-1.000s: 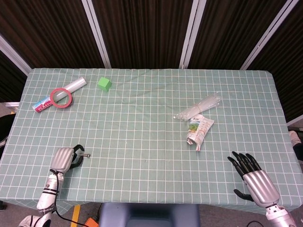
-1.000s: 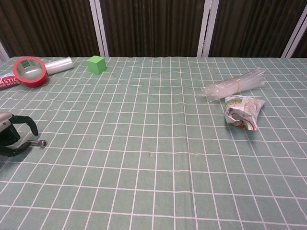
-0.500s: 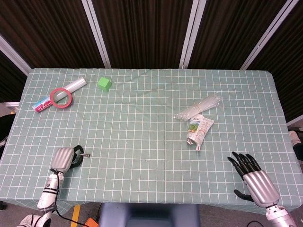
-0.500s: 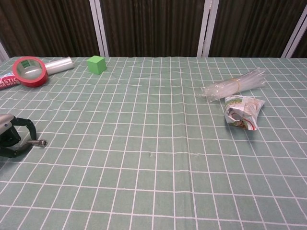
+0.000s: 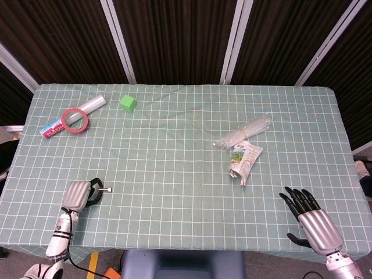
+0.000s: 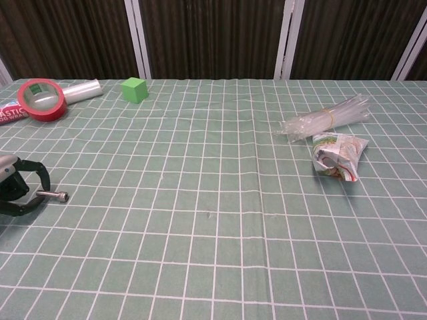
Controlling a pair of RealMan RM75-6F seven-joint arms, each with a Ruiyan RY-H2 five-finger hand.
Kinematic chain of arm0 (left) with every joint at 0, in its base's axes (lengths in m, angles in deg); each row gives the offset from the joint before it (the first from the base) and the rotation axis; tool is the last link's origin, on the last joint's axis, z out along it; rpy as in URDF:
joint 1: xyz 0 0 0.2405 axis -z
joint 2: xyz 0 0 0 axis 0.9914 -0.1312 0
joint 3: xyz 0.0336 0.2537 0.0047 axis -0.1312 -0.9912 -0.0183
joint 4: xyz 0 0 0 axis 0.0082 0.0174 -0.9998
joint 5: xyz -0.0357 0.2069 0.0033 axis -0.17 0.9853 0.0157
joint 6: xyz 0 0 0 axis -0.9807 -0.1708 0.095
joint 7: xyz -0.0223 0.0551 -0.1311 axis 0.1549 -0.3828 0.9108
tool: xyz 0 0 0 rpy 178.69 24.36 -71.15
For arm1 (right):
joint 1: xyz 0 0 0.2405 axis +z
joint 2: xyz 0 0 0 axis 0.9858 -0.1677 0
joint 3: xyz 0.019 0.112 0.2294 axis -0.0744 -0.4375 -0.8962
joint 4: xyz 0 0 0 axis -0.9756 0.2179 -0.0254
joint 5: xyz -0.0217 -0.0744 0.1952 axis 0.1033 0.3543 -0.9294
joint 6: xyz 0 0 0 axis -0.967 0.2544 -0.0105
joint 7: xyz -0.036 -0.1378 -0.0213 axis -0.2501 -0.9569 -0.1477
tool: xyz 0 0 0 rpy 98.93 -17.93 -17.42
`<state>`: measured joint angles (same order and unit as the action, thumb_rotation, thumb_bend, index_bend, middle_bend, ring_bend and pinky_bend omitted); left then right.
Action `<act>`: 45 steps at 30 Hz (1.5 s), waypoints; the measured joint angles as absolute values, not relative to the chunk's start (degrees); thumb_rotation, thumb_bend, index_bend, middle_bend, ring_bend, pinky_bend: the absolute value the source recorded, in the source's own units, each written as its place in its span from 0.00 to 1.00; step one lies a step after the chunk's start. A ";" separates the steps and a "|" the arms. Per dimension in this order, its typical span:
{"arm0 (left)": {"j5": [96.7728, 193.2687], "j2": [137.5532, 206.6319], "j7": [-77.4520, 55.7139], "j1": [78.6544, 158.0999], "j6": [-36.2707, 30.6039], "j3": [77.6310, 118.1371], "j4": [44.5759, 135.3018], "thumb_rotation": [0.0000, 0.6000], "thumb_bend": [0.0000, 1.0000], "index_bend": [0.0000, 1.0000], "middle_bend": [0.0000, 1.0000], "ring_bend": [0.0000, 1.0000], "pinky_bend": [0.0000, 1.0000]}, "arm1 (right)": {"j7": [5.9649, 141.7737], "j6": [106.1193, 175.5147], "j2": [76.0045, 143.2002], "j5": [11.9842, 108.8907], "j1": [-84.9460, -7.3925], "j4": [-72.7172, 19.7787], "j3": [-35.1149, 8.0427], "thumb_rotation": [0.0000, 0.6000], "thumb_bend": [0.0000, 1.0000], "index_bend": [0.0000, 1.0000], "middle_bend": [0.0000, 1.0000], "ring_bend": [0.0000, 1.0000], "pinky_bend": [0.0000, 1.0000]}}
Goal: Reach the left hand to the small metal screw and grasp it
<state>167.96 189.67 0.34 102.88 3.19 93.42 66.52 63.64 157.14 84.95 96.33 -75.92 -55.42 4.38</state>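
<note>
The small metal screw point(image 6: 55, 195) point(image 5: 104, 189) lies near the table's front left, pointing right from my left hand point(image 6: 15, 192) point(image 5: 78, 195). The hand's dark fingertips point(image 6: 41, 181) curl around the screw's left end and pinch it. The screw's head sticks out free to the right. At the front right corner my right hand point(image 5: 308, 216) rests with its fingers spread and nothing in it; only the head view shows it.
A red tape roll point(image 6: 41, 99) and a clear tube point(image 6: 79, 90) lie at the back left, with a green cube point(image 6: 134, 89) beside them. A bundle of clear straws point(image 6: 325, 115) and a crumpled packet point(image 6: 337, 156) sit at the right.
The left hand's fingers have closed in on the screw's left end. The screw has shifted slightly right and turned level. The right hand has not moved.
</note>
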 measured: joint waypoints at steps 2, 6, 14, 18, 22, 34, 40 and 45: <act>168.09 189.36 0.18 102.84 3.53 93.44 67.01 1.00 0.42 0.54 1.00 1.00 1.00 | 63.64 157.12 84.95 96.34 -75.93 -55.42 4.38 1.00 0.26 0.00 0.00 0.00 0.00; 168.42 188.74 0.04 102.77 4.39 93.46 68.36 1.00 0.42 0.55 1.00 1.00 1.00 | 63.63 156.96 84.95 96.34 -75.93 -55.41 4.32 1.00 0.26 0.00 0.00 0.00 0.00; 169.35 186.12 -2.46 102.70 6.08 93.16 75.20 1.00 0.42 0.54 1.00 1.00 1.00 | 63.60 156.56 84.88 96.33 -75.94 -55.47 4.23 1.00 0.26 0.00 0.00 0.00 0.00; 169.68 185.28 -4.95 102.96 6.09 92.89 77.31 1.00 0.42 0.53 1.00 1.00 1.00 | 63.79 156.48 84.74 96.29 -75.94 -55.53 4.17 1.00 0.26 0.00 0.00 0.00 0.00; 169.60 184.57 -7.19 103.21 5.23 92.52 79.03 1.00 0.42 0.52 1.00 1.00 1.00 | 64.15 156.44 84.54 96.39 -75.95 -55.53 4.14 1.00 0.26 0.00 0.00 0.00 0.00; 169.48 183.95 -10.37 104.02 3.77 91.90 81.24 1.00 0.42 0.42 1.00 1.00 1.00 | 64.24 156.01 84.32 96.21 -75.97 -55.81 4.08 1.00 0.26 0.00 0.00 0.00 0.00; 169.68 183.68 -9.94 103.97 4.02 91.66 81.66 1.00 0.42 0.39 1.00 1.00 1.00 | 64.21 156.07 84.31 96.00 -76.08 -55.87 3.91 1.00 0.26 0.00 0.00 0.00 0.00; 170.36 183.32 -9.85 103.75 5.16 91.40 82.41 1.00 0.42 0.36 1.00 1.00 1.00 | 64.14 156.12 84.26 96.13 -76.16 -55.95 3.92 1.00 0.26 0.00 0.00 0.00 0.00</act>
